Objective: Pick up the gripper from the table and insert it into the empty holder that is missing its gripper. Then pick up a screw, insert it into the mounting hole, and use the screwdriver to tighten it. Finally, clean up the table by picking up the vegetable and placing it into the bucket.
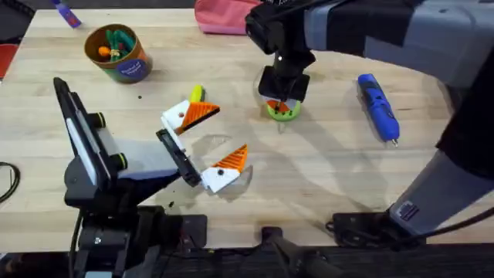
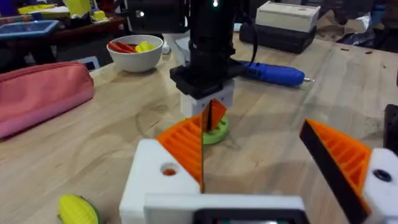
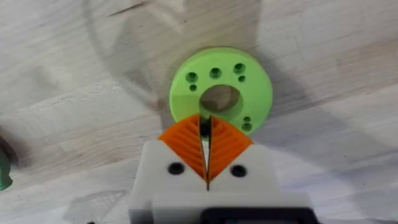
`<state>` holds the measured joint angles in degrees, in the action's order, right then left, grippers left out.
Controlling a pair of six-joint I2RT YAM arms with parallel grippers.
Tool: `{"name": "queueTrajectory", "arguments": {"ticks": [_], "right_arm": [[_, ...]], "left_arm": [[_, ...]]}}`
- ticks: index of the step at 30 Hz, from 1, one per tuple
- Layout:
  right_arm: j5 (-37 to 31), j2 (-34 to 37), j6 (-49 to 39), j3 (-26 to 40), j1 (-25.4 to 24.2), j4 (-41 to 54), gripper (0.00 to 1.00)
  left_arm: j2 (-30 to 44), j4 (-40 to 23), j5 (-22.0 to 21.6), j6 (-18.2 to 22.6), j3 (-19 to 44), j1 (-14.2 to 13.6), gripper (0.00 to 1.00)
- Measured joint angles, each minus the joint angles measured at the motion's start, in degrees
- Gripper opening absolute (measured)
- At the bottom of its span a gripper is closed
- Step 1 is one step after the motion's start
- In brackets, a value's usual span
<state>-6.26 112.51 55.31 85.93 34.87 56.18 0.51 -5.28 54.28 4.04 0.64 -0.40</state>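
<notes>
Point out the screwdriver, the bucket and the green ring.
screwdriver [image 1: 378, 106]: overhead view, middle of its blue body.
bucket [image 1: 130, 68]: overhead view, its outer wall.
green ring [image 3: 249, 84]: right wrist view, its flat top face.

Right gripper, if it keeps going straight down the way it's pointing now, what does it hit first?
Most likely the green ring: the right gripper points down over its near edge with jaws shut. Beneath that lies the wooden table. How much gap remains is unclear.
</notes>
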Motion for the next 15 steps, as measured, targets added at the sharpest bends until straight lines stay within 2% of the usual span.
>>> {"name": "queueTrajectory", "arguments": {"ticks": [15], "right_arm": [[0.0, -0.7, -0.4, 0.2, 0.2, 1.5, 0.007]], "left_arm": [[0.0, 0.0, 0.0, 0.0, 0.0, 0.0, 0.985]]}}
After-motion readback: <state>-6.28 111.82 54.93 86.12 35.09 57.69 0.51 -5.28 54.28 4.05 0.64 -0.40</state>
